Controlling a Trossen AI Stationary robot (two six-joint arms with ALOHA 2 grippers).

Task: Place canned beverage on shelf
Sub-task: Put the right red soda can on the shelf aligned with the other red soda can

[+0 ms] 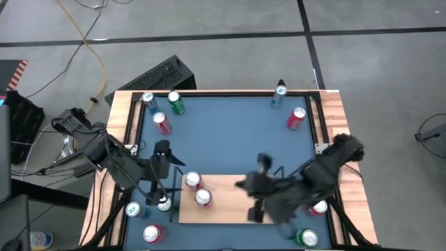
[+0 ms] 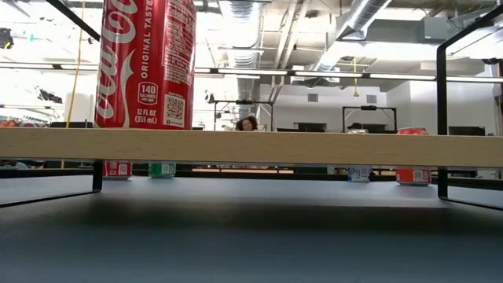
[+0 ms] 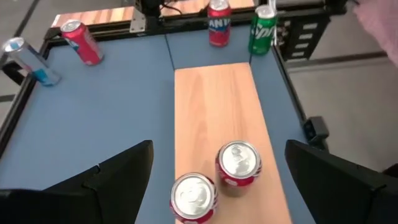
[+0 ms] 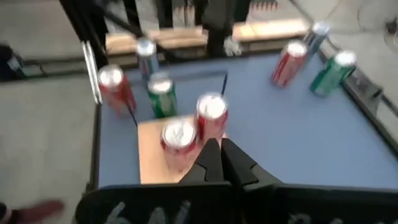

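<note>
Blue-topped bench (image 1: 230,139) with wood strips along the edges, sitting on a grey concrete floor, and the low view looks out into a big open office with ducts on the ceiling and a person (image 2: 247,123) way at the back. The shelf (image 1: 223,209) is the light-wood board lying flat near the front edge of the bench, roughly in the middle, with thin black rails at its short ends. Two red cans (image 1: 198,189) stand upright on its left end, right beside each other, maybe just touching. The rest of the board is bare wood. The left gripper (image 1: 162,155) hangs over the blue surface just off the shelf's left end, and its fingers (image 3: 118,171) are spread wide apart with nothing between them, looking down the board at those two cans. The right gripper (image 1: 263,162) is over the shelf's right half, fingers pressed together and holding nothing as far as I can tell from its wrist view. Loose cans are all over the place: a blue, a green and a red one (image 1: 162,123) by the back left corner, a blue bottle-ish can (image 1: 279,95) and a red can (image 1: 296,118) by the back right corner, a few more in the front left corner (image 1: 151,233), plus a red and a green one (image 1: 306,238) near the front right corner.
</note>
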